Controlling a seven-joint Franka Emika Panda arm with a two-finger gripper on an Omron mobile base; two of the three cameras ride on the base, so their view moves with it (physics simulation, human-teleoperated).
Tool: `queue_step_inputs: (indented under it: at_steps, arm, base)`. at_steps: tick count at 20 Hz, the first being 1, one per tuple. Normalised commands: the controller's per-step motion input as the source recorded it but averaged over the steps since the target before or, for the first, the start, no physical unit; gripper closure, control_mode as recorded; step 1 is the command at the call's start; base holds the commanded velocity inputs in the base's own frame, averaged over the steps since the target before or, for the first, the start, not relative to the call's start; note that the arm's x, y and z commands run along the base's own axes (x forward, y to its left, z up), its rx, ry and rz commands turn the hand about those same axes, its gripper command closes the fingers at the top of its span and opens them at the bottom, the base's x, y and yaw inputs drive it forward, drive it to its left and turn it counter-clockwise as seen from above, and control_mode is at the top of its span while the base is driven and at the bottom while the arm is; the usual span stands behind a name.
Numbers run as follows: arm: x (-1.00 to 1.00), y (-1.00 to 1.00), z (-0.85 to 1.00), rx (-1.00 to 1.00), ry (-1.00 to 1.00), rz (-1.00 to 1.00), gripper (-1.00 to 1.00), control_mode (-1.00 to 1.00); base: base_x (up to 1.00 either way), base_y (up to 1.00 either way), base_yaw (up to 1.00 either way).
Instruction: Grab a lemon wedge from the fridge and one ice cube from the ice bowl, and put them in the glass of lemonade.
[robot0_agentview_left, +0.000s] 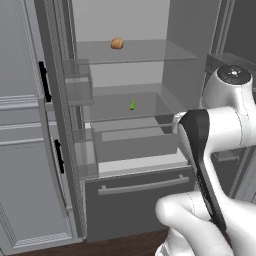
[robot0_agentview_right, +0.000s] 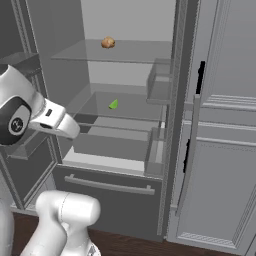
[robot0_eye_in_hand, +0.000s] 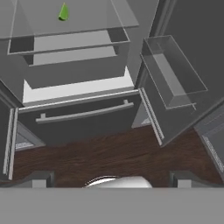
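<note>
- The hand (robot0_eye_in_hand: 111, 177) hangs low before the open fridge (robot0_agentview_left: 172, 60), fingers spread wide and holding nothing, over the dark wood floor (robot0_eye_in_hand: 109, 153).
- Beyond it, the fridge's bottom drawer (robot0_eye_in_hand: 83, 118) stands shut.
- The lemon wedge (robot0_eye_in_hand: 64, 12) sits above that drawer on a clear shelf (robot0_eye_in_hand: 100, 19), tip up, up and ahead of the hand; open room in front.
- A brown lump (robot0_agentview_left: 117, 43) rests one shelf higher.

The fridge (robot0_agentview_left: 125, 195) stood with its doors open, clear shelves showing inside above a closed bottom drawer with a horizontal handle. A tiny green lemon wedge (robot0_agentview_left: 132, 104) sat on the middle shelf, and a round tan-brown lump (robot0_agentview_left: 117, 43) rested on the shelf above. Panelled grey cabinets (robot0_agentview_left: 25, 150) with black handles stood to the left.
</note>
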Motion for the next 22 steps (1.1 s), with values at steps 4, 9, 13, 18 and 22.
queue_step_inputs:
  at_steps: [4, 9, 13, 18, 22]
  arm:
    - [0.0, 0.05, 0.0, 0.0, 0.0, 0.01, -1.0, -1.0]
    - [0.0, 0.01, 0.0, -0.01, -0.05, 0.05, -1.0, -1.0]
    - [0.02, 0.0, 0.07, -0.02, -0.12, 0.16, -1.0, -1.0]
    - [0.08, 0.0, 0.2, -0.05, -0.05, 0.2, -1.0, -1.0]
    - [0.07, 0.0, 0.11, -0.05, 0.0, 0.16, -1.0, -1.0]
  base:
    - [0.0, 0.0, 0.0]
    - [0.0, 0.0, 0.0]
    - [0.0, 0.0, 0.0]
    - [0.0, 0.0, 0.0]
    - [0.0, 0.0, 0.0]
